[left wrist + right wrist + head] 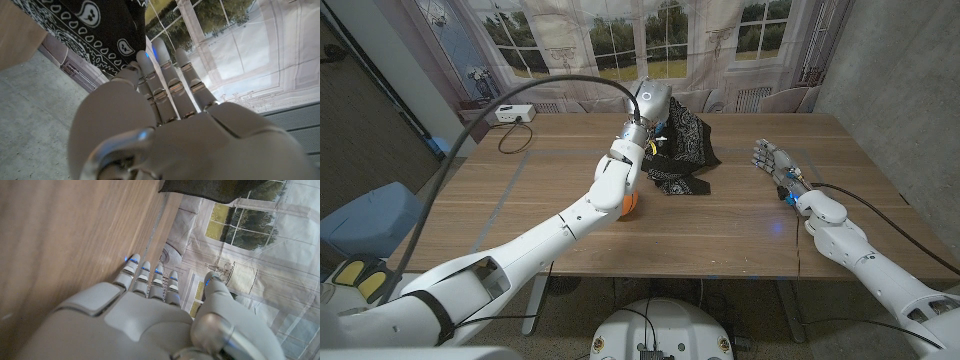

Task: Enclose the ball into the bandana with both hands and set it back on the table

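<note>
Ball [630, 204]: sits on the table under your left forearm, behind the fingers; bring the cloth back over it.
Right hand [772, 161]: fingers spread, holding nothing; move it in.
Left hand [650, 103]: raised, fingers closed on the bandana [680, 148].

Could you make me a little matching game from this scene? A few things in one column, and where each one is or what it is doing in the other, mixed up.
Things:
1. bandana
2. ball
3. left hand
4. right hand

Descriptions:
A. orange, on the table, partly hidden behind the left forearm
B. open, holding nothing, off to the right side of the table
C. black with white pattern, bunched up and lifted
D. raised at the cloth's upper edge

Pairs: 1-C, 2-A, 3-D, 4-B
</note>
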You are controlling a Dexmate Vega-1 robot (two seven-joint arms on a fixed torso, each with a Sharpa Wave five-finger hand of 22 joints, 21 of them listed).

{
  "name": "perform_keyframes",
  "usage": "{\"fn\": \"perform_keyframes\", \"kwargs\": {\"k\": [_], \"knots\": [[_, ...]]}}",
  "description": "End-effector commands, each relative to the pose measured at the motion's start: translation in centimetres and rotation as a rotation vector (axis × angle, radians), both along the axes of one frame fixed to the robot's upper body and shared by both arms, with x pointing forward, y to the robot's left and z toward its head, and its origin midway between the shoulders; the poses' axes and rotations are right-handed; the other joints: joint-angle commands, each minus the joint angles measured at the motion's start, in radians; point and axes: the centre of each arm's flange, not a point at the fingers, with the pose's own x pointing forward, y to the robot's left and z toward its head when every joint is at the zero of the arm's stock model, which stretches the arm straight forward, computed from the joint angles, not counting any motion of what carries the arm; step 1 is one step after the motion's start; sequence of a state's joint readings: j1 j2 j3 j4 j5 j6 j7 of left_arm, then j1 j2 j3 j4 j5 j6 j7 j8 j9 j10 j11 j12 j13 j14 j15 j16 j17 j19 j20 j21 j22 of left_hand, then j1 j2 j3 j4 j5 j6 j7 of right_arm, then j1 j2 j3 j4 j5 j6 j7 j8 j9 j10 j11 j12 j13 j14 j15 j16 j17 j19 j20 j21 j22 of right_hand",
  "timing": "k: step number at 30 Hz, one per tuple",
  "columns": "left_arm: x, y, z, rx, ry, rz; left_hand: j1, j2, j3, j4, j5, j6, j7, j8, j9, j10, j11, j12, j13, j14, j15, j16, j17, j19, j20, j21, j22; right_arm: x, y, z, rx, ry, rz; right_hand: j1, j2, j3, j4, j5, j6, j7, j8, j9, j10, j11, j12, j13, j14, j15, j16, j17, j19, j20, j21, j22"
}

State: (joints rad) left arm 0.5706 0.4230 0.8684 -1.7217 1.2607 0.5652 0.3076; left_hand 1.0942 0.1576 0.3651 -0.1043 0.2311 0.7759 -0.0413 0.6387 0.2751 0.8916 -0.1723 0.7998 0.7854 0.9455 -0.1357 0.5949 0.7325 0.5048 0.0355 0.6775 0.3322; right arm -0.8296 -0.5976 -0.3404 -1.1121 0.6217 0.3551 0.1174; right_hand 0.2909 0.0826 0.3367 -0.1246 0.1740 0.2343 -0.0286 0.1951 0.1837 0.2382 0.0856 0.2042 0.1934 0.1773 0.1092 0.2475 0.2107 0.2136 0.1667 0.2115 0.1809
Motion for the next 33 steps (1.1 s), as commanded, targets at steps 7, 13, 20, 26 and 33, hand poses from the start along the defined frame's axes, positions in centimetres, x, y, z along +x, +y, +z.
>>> {"fn": "perform_keyframes", "kwargs": {"k": [7,13,20,26,33], "knots": [[-1.3,0.0,4.3,-0.049,-0.161,-0.127,0.019,0.02,0.005,0.011,0.008,-0.01,-0.005,0.029,0.269,-0.029,-0.037,0.007,0.009,0.012,-0.087,-0.014,0.01,-0.009,0.002,0.018,0.006,-0.7,-0.2,0.3,-0.048,-0.018,-0.069,0.065,0.025,0.029,-0.03,0.013,0.011,-0.001,0.006,0.003,0.016,-0.004,0.009,0.002,0.01,-0.016,-0.003,-0.002,0.009,-0.012,-0.003,0.0],[-1.7,1.3,5.8,-0.063,-0.14,-0.34,0.015,0.017,0.004,0.016,0.01,-0.016,-0.013,0.032,0.269,-0.034,-0.037,0.007,0.013,0.01,-0.087,-0.025,0.013,-0.018,0.001,0.024,0.006,-0.6,-0.3,0.4,-0.051,-0.019,-0.063,0.078,0.027,0.034,-0.035,0.014,0.011,-0.002,0.005,0.003,0.018,-0.004,0.009,0.002,0.013,-0.017,-0.004,-0.004,0.012,-0.013,-0.002,0.0],[-0.6,3.5,8.8,-0.287,0.24,-0.768,-0.002,0.006,-0.004,0.028,0.021,-0.031,-0.024,0.047,0.289,-0.054,-0.036,0.003,0.026,-0.002,-0.086,-0.052,0.013,-0.053,-0.003,0.023,0.004,-0.5,-0.5,0.3,-0.051,-0.014,-0.062,0.081,0.024,0.033,-0.035,0.012,0.009,-0.001,0.004,0.003,0.018,-0.003,0.008,0.003,0.014,-0.016,-0.005,-0.004,0.013,-0.012,-0.002,0.0],[-0.6,4.1,11.4,-0.293,0.464,-0.995,-0.014,-0.004,-0.007,0.039,0.062,-0.041,-0.022,0.071,0.302,-0.068,-0.037,0.019,0.075,-0.038,-0.085,-0.16,-0.055,-0.1,0.023,0.027,-0.013,-0.5,-0.6,0.1,-0.044,-0.013,-0.06,0.08,0.022,0.032,-0.034,0.011,0.007,-0.003,0.002,0.003,0.015,-0.004,0.006,0.003,0.013,-0.016,-0.005,-0.004,0.012,-0.013,-0.002,0.0],[0.8,3.8,13.0,-0.266,0.69,-1.266,-0.016,-0.007,-0.005,0.046,0.095,-0.054,-0.023,0.085,0.303,-0.082,-0.037,0.016,0.094,-0.057,-0.088,-0.28,-0.167,-0.132,0.037,0.03,-0.04,-0.2,-0.6,0.1,-0.044,-0.011,-0.051,0.08,0.02,0.029,-0.032,0.01,0.004,-0.002,0.001,0.003,0.013,-0.002,0.004,0.003,0.013,-0.015,-0.006,-0.003,0.012,-0.012,-0.003,0.0]]}}
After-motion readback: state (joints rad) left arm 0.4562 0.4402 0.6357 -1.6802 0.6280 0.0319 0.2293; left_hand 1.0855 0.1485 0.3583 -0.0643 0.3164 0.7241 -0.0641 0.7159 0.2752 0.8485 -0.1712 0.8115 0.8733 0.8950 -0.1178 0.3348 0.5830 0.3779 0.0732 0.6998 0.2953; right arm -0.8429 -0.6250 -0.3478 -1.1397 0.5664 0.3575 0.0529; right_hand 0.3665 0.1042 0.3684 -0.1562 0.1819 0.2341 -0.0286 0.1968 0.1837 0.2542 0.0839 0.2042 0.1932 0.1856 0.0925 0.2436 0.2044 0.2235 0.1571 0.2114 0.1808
